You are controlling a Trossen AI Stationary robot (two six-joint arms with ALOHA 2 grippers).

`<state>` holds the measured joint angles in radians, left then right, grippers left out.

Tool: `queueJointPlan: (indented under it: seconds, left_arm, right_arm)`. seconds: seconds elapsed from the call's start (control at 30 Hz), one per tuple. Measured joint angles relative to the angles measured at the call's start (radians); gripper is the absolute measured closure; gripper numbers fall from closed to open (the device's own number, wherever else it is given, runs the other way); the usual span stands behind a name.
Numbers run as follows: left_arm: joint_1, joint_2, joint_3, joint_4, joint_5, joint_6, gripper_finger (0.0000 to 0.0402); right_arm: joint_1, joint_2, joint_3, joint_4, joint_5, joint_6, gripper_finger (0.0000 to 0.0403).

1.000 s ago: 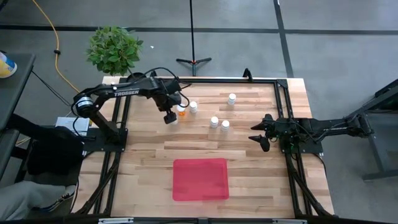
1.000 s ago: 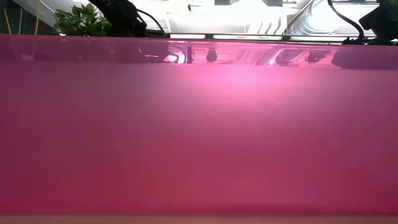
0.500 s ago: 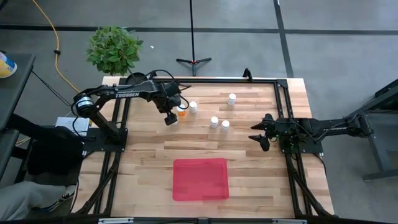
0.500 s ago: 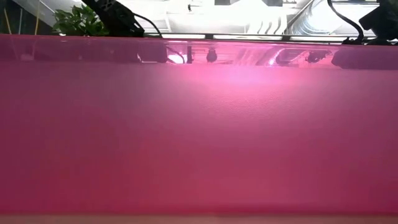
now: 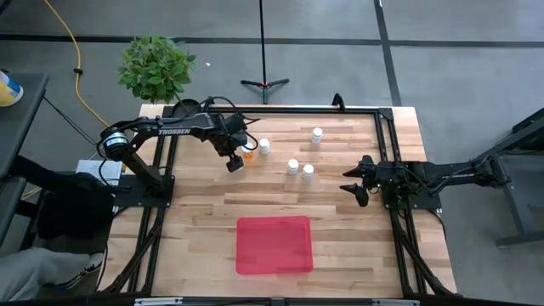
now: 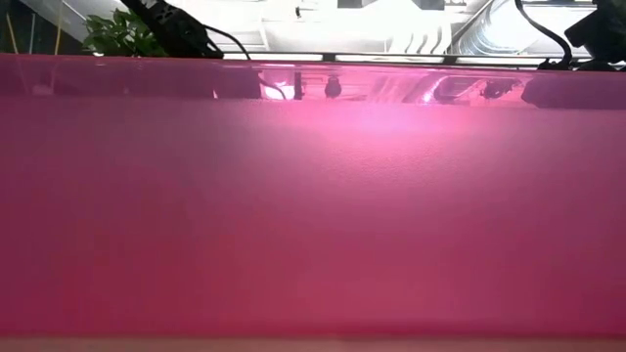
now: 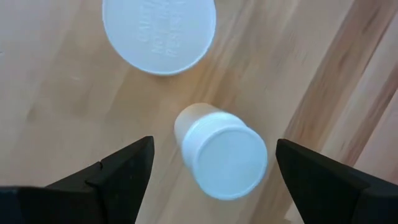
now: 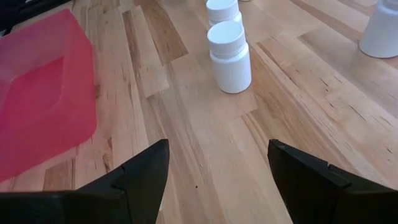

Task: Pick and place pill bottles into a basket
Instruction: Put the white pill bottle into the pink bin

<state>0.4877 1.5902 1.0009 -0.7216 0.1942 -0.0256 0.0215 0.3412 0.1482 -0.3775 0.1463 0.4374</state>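
Note:
The red basket [image 5: 274, 245] lies flat at the table's near middle. Five bottles show in the high view: an orange one [image 5: 248, 154], and white ones [image 5: 264, 146], [image 5: 317, 134], [image 5: 292, 167], [image 5: 308, 171]. My left gripper [image 5: 234, 162] is open and points down beside the orange bottle. In the left wrist view its fingers stand on either side of a white-capped, white-bodied bottle [image 7: 221, 158] without touching it. Another white cap [image 7: 158, 31] shows just beyond. My right gripper [image 5: 357, 189] is open and empty at the table's right.
The basket's red wall [image 6: 313, 196] fills the low view. A potted plant [image 5: 155, 66] stands off the table's far left corner. White bottles [image 8: 230, 56] and the basket [image 8: 43, 93] lie ahead of my right gripper [image 8: 217, 180]. Bare wood lies between the bottles and the basket.
My left gripper has gone down a little over the bottles at the far left, staying open. The bottles and the basket have kept still.

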Motion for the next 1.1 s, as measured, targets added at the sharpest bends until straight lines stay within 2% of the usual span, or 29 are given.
queueJointPlan:
  seconds: [0.43, 0.9, 1.1]
  left_arm:
    - [-0.026, 0.000, -0.022, 0.043, 0.024, -0.036, 0.0040]
    - [-0.025, 0.000, -0.022, 0.043, 0.037, -0.037, 0.0168]
    - [-0.025, -0.002, -0.021, 0.048, 0.058, -0.051, 0.0197]
  right_arm:
    - [0.000, 0.000, 0.000, 0.000, 0.000, 0.000, 0.0139]
    - [0.000, 0.000, 0.000, 0.000, -0.004, 0.007, 0.0139]
    - [0.000, 0.000, 0.000, 0.000, -0.004, 0.007, 0.0139]
